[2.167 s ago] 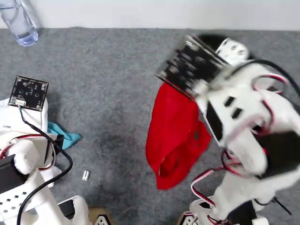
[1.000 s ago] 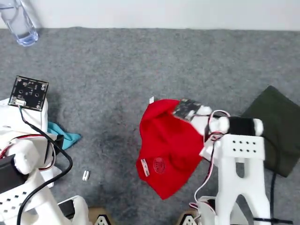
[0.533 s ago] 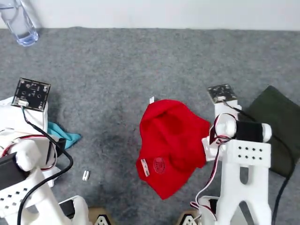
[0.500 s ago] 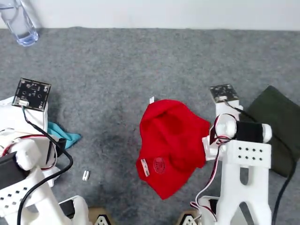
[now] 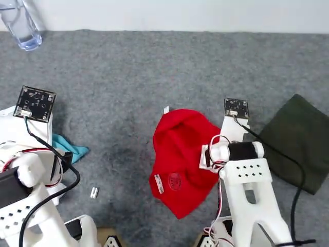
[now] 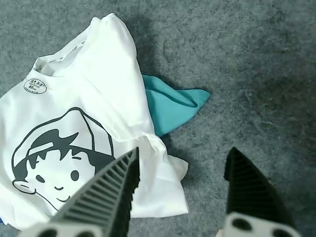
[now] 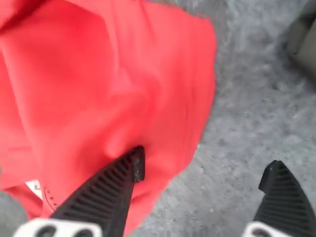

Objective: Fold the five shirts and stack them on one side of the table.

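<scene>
Poised above crumpled red shirt (image 5: 180,149) on desk (image 5: 128,77) with right pincer (image 7: 206,163) spread, likely seeking an edge to fold; left pincer (image 6: 183,154) likewise spread over white shirt (image 6: 74,123).

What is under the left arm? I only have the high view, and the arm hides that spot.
Observer: A white shirt with a cartoon face print; a teal shirt pokes out from under it.
Operator: Left pincer open?
Observer: Yes, the left pincer is open and holds nothing, above the white shirt's edge.
Operator: And the right?
Observer: The right pincer is open too, half over the red shirt, half over the table.
</scene>
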`<action>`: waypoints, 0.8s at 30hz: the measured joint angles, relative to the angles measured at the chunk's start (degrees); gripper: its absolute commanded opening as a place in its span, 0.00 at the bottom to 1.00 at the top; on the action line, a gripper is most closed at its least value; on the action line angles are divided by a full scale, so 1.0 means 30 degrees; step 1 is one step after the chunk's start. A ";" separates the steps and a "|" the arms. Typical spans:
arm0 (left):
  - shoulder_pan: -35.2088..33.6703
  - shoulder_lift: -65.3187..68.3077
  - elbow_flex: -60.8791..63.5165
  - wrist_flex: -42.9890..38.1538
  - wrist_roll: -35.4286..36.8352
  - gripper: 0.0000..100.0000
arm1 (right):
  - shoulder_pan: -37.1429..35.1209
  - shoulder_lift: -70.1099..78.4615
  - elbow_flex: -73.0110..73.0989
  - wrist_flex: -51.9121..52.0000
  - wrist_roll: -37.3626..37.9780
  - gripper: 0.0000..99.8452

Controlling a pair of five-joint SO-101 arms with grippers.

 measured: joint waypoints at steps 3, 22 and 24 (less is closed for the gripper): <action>0.0000 0.0000 0.0000 0.0000 0.0000 0.27 | -0.0205 0.0527 0.0000 -0.0410 -0.0615 0.37; 0.0000 0.0000 0.0000 0.0000 0.0000 0.27 | -0.3223 0.9055 -0.3253 -0.1729 -0.3341 0.15; 0.0000 0.0000 0.0000 0.0000 0.0000 0.27 | -0.3223 0.9114 -0.3282 -0.1817 -0.3341 0.04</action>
